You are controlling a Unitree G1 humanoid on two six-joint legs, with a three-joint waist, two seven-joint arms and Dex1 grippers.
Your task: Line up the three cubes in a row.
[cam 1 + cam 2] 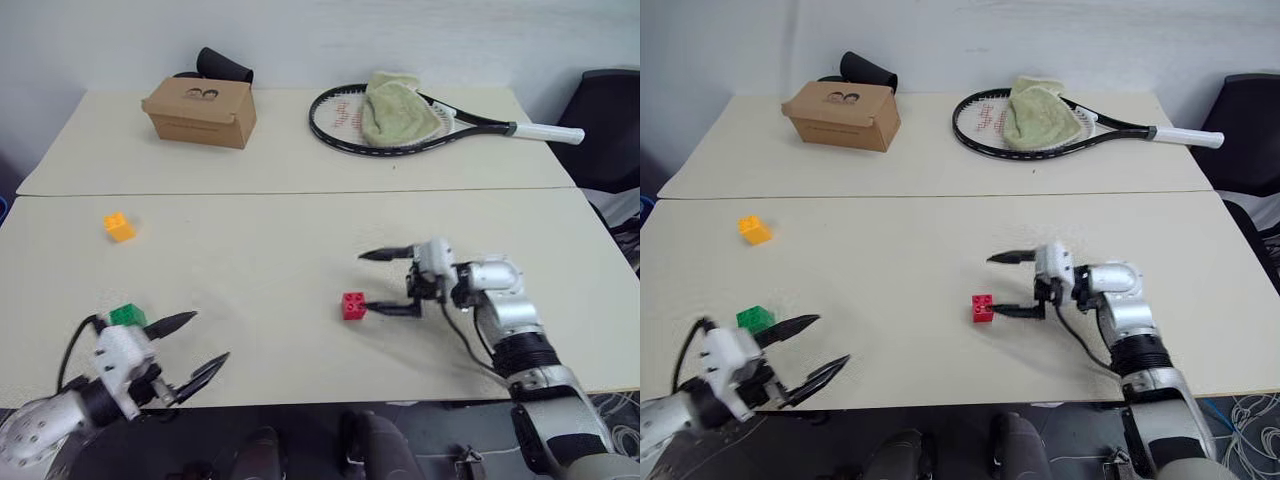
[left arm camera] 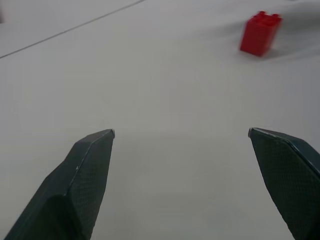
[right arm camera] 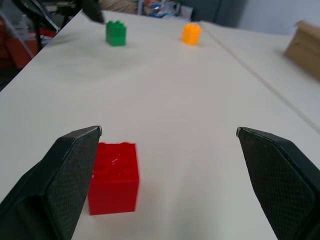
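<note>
Red cube (image 1: 353,305) stands on the desk (image 1: 300,220), upright, studs up. Right claw (image 1: 381,282) is spread wide and holds nothing; one finger (image 1: 395,309) lies just beside the red cube. Green cube (image 1: 127,316) sits well left of the red cube, beside the left claw (image 1: 196,346), also wide and empty. Yellow-orange cube (image 1: 119,227) rests farther back, left of the red cube.
</note>
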